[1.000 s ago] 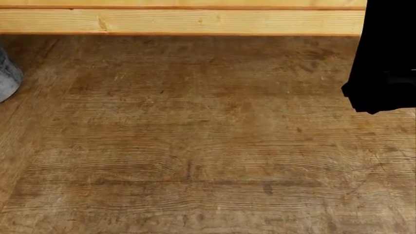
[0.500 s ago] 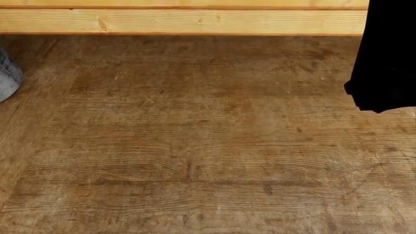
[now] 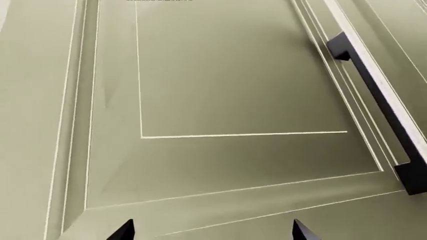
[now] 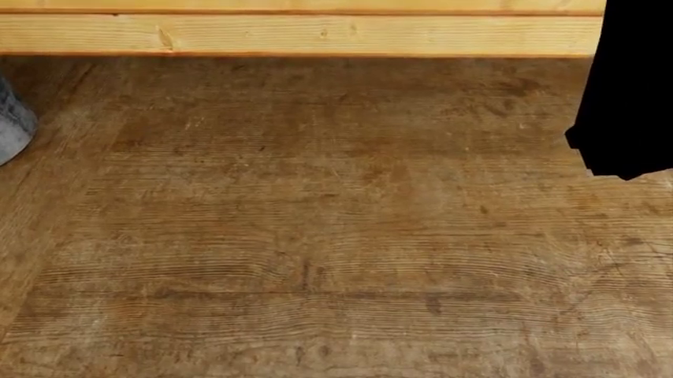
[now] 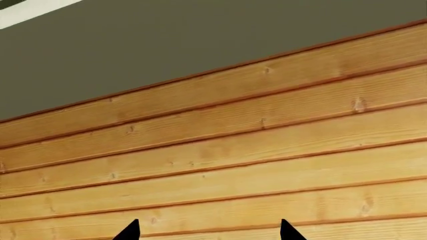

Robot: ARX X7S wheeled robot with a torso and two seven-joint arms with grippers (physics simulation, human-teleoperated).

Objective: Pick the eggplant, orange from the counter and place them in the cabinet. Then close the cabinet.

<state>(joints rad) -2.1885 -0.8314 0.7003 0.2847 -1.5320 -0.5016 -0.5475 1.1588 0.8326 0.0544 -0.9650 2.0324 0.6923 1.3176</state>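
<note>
Neither the eggplant nor the orange shows in any view. The brown wooden counter (image 4: pixel 315 220) fills the head view and is bare in its middle. In the left wrist view, my left gripper (image 3: pixel 210 232) is open with nothing between its tips, facing an olive-green panelled cabinet door (image 3: pixel 227 85) with a long black bar handle (image 3: pixel 373 95); the door looks shut. My right gripper (image 5: pixel 208 231) is open and empty, pointing at the pale plank wall (image 5: pixel 233 165). Only the black right arm (image 4: pixel 629 94) appears in the head view, at the right edge.
A grey rounded object (image 4: pixel 13 126) sits at the counter's left edge. The plank wall (image 4: pixel 305 31) runs along the back of the counter. Above the planks in the right wrist view is a dark olive surface (image 5: pixel 167 50).
In the head view the black right arm has drifted a little to the right. The counter looks the same.
</note>
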